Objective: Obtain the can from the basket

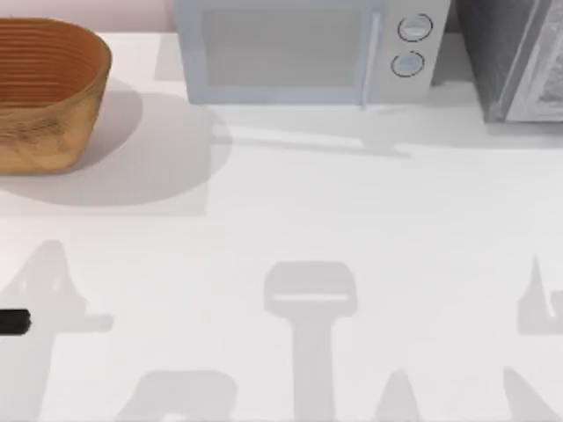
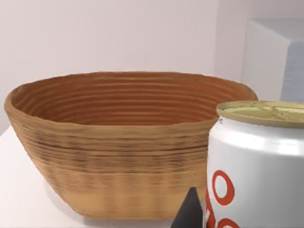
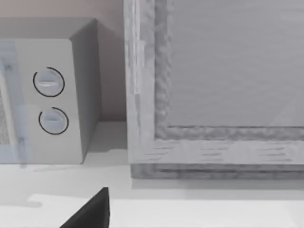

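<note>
The left gripper [image 2: 192, 213] is pinching the can [image 2: 259, 166]: one dark finger [image 2: 191, 209] is pressing against the can's white side, while the other is hiding behind it. The can is standing upright in the grip, its tan-gold top [image 2: 261, 112] facing up and its red ring marks facing the left wrist camera. It is sitting outside the basket [image 2: 118, 156], nearer the camera than the woven wall and apart from it. I cannot tell whether the can's base is touching the table.

In the top view, a dark end of the left arm [image 1: 13, 323] is poking in at the table's left edge, well apart from the basket [image 1: 44, 97], which is resting at the far left corner of the white table [image 1: 281, 220]. A microwave oven [image 1: 299, 48] is standing at the far middle, and a grey textured cabinet [image 1: 515, 53] is occupying the far right.

The right gripper [image 3: 90, 213] is hovering over the table's right side, facing the cabinet and the microwave's two dials [image 3: 50, 102]; I cannot tell whether it is spread or pressed together.
</note>
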Controlling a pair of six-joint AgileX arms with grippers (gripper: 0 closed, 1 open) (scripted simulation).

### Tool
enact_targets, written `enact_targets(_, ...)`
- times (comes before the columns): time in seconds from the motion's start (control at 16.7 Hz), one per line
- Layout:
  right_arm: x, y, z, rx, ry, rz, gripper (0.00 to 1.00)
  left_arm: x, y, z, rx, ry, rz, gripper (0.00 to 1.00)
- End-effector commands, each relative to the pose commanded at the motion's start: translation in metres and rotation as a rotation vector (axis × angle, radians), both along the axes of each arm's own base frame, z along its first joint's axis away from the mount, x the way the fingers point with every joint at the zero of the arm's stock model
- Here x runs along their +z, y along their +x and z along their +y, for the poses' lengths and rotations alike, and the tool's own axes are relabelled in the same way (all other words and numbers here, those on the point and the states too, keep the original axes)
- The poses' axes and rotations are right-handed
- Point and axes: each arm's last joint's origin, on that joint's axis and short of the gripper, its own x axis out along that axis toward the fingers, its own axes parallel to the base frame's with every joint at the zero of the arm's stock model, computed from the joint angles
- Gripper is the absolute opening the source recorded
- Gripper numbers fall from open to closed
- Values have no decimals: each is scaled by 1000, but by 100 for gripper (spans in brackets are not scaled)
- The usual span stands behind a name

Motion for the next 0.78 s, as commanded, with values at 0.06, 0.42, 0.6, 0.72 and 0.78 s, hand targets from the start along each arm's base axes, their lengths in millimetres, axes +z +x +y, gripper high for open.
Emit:
enact_targets(0.06, 0, 0, 0, 0, 0, 0, 100, 5, 1, -1, -19, -1, -10, 0)
enact_targets(0.42, 0, 0, 0, 0, 0, 0, 100, 61, 24, -10, -228, 3, -112, 0)
enact_targets(0.6, 0, 0, 0, 0, 0, 0, 100, 91, 53, -17, -375, 14, -166, 0)
enact_targets(0.72, 0, 0, 0, 0, 0, 0, 100, 106, 78, -23, -482, 26, -198, 0)
enact_targets(0.78, 0, 0, 0, 0, 0, 0, 100, 111, 93, -26, -537, 33, -212, 0)
